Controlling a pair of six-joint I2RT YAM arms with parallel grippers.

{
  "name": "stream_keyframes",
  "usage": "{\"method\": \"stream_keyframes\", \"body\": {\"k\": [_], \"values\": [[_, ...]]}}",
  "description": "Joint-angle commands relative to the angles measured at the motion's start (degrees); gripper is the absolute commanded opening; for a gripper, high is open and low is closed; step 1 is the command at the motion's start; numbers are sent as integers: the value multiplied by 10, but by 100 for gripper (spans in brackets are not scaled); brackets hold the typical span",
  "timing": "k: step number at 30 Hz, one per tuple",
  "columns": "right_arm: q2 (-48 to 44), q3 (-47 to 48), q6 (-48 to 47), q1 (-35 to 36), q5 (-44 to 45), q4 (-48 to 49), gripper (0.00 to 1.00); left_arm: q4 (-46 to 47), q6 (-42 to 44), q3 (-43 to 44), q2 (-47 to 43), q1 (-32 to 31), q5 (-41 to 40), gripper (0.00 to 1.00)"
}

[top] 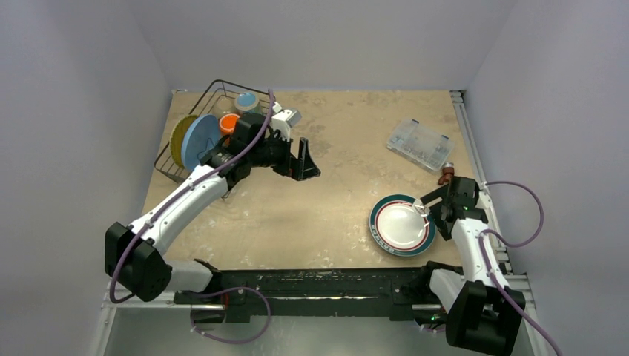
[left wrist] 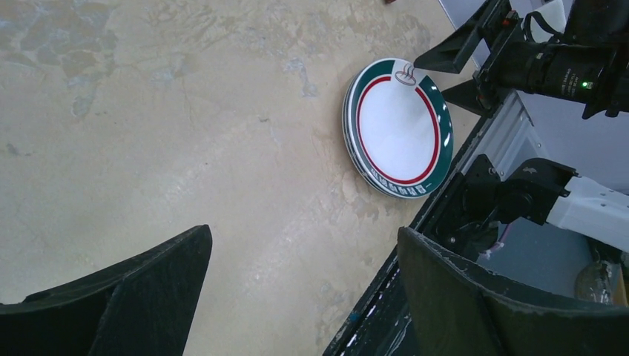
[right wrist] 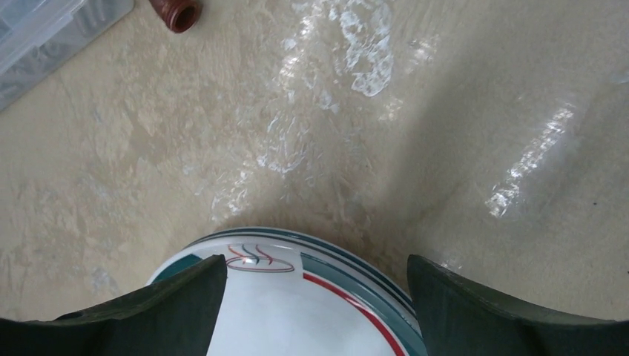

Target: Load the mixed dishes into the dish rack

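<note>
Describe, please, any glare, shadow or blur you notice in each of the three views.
Top view: soft, even light, everything sharp. Left wrist view: the left end effector looms dark and slightly blurred up close; the plate carries a white glare streak on its right rim. Right wrist view: bright glare patches on the table, and the plate's near part looks washed out.
</note>
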Motion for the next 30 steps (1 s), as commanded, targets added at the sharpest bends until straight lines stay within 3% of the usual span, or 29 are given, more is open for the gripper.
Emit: {"method": "stream_keyframes", "body": {"k": [1, 12, 14, 18, 26, 30], "values": [[-23, 1, -26, -2, -72, 9, 90, -11, -16, 37, 31, -9, 48, 94], [-53, -2, -30, -2, -195, 39, 91, -2, -53, 43, 122, -68, 65, 90], [-31, -1, -51, -2, -221, 54, 91, 14, -80, 43, 157, -91, 66, 85], [15, 15, -86, -2, -238, 38, 89, 19, -179, 71, 249, -116, 84, 60], [15, 2, -104, -2, -231, 50, 89, 94, -266, 110, 323, -169, 29, 47], [14, 39, -108, -1, -158, 2, 88, 115, -284, 135, 352, -194, 26, 47]]}}
